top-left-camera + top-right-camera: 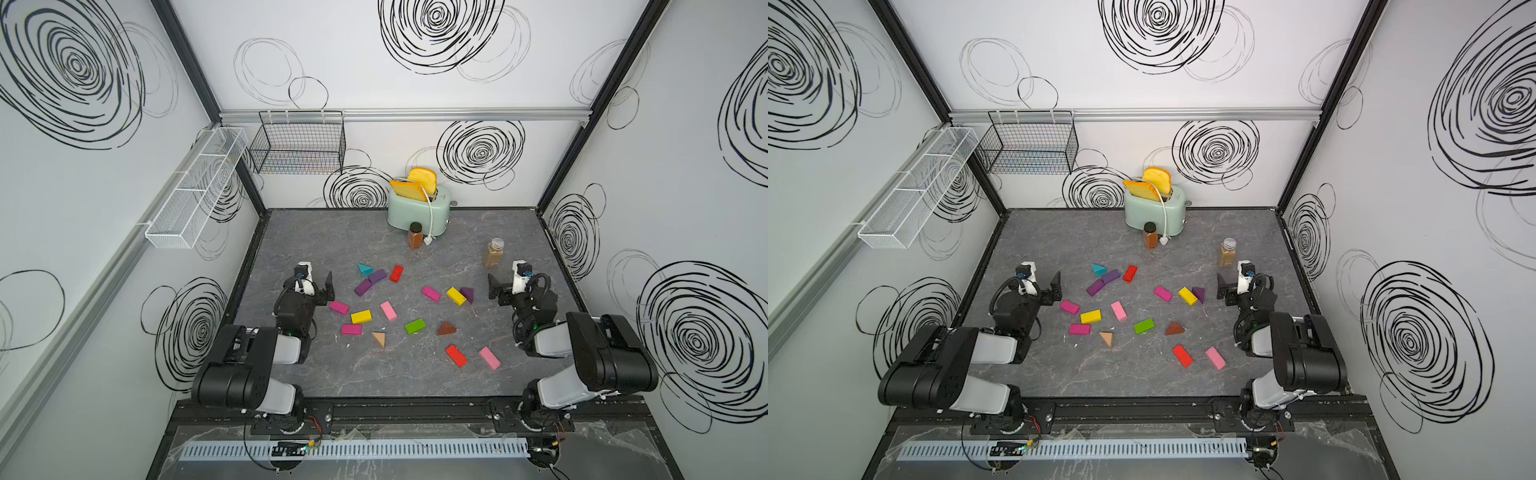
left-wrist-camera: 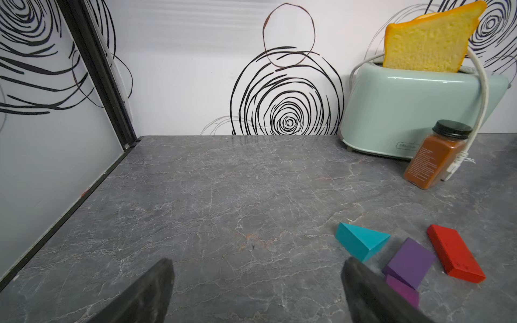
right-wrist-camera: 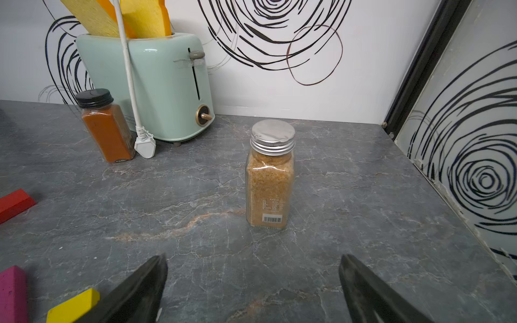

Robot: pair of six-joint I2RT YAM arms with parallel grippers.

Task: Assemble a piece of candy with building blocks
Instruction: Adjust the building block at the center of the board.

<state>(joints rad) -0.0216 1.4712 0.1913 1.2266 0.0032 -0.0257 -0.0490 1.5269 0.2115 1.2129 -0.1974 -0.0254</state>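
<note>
Left wrist view: left tool (image 2: 257, 264) fingers cut off by frame edge; magenta-purple block (image 2: 402, 290) partly hidden behind one finger.
Right wrist view: red block (image 3: 15, 204), magenta block (image 3: 11, 293) cut by edge; yellow block (image 3: 74, 304) partly behind left finger.
Spice jar (image 3: 270, 179) label print too small to read.

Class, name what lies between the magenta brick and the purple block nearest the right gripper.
A yellow brick lies there, shown in both top views.
</note>
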